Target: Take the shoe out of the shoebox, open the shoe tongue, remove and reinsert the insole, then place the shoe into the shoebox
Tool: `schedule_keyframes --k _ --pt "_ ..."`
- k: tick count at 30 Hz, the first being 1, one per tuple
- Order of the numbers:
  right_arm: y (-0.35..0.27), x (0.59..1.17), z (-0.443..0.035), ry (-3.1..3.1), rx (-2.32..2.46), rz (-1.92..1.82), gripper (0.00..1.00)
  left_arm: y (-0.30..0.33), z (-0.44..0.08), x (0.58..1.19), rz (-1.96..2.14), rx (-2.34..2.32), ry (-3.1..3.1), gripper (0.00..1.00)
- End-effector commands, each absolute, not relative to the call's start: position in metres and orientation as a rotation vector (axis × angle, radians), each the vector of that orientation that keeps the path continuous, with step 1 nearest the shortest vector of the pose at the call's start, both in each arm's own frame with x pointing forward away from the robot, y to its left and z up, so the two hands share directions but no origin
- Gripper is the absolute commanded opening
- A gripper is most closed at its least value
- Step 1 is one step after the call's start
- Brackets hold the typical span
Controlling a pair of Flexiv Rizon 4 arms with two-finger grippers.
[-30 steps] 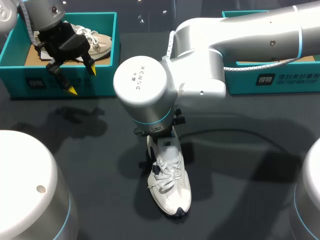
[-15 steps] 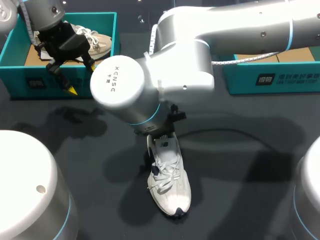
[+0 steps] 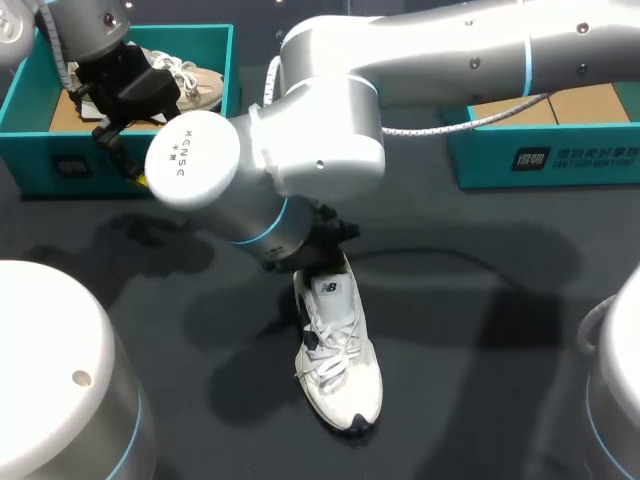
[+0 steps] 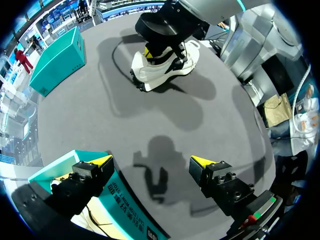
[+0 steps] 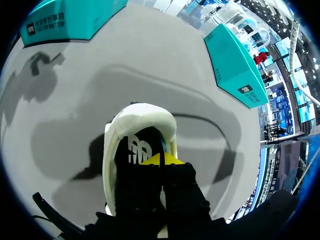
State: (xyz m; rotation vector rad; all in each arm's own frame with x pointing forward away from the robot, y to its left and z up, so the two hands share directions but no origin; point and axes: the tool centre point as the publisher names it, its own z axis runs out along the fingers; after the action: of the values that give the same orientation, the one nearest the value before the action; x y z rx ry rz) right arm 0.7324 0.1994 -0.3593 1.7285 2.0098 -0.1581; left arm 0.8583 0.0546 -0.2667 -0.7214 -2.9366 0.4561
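Inside the shoe [image 5: 140,117] our right gripper [image 5: 161,160] has its tips pressed together. The shoe is out on the counter [image 3: 480,300], so we think the insole job and boxing are left. Our left gripper [image 4: 151,161], far off, is spread wide.

Head view looks steeply down from above and behind onto the dark grey table [image 3: 480,330], with the white lace-up sneaker [image 3: 340,370] at lower centre. Left wrist view, close over the open teal cardboard shoebox [image 4: 122,200], sees that sneaker far ahead. Right wrist view peers closely into its heel opening.
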Motion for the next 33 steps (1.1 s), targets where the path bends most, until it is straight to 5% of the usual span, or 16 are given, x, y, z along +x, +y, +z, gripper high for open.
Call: schedule_keyframes --k 1,33 --pt "0.206 0.729 -0.37 1.893 1.765 -0.199 0.0 0.055 -0.267 0.859 0.453 -0.723 -2.935 1.0" --pt "0.214 0.73 -0.374 1.922 1.757 -0.12 0.0 0.055 -0.267 0.859 0.453 -0.723 -2.935 1.0"
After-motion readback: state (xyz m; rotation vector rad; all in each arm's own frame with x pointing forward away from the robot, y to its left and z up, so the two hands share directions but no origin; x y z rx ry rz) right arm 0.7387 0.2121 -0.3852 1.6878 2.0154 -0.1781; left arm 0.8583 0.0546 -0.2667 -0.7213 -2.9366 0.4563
